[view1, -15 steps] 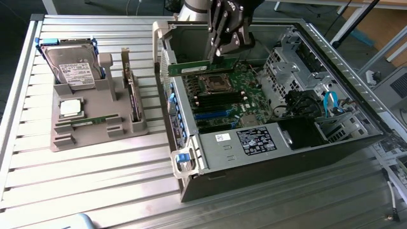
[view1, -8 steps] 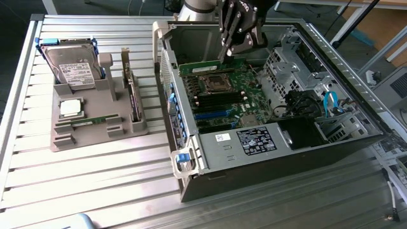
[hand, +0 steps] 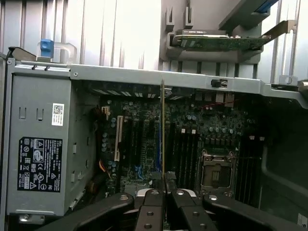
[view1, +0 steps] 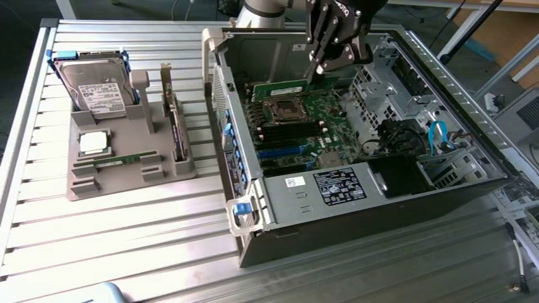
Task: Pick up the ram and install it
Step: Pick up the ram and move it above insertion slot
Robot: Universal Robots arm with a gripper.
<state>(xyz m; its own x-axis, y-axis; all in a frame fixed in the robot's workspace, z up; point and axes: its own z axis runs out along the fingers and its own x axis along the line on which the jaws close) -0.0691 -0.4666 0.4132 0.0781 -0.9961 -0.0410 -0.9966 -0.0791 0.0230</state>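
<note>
so: ram's in the hand, over the open case

the hand (view1: pixel 319 72) is clamped on the ram (view1: pixel 282 88), pinching the thin green stick by one end. it hangs inside the open case (view1: pixel 244 126), over the motherboard (view1: pixel 303 142), near the cpu socket (view1: pixel 284 108) and toward the case's back wall. from the wrist view the ram (hand: pixel 162 125) is edge-on, a thin line running out from between the fingers (hand: pixel 153 199), with the dark slots (hand: pixel 185 154) and the socket (hand: pixel 216 173) beyond it. can't tell if its edge touches the board anywhere, but it doesn't look seated in a slot.

over on the exterior view's left, a grey holder (view1: pixel 118 129) sits on the ribbed counter (view1: pixel 126 240), well apart from the hand. it carries a hard drive (view1: pixel 94 88), a silver cpu (view1: pixel 93 142), a second stick (view1: pixel 125 158) lying flat and a dark card (view1: pixel 174 126) standing on edge.
</note>
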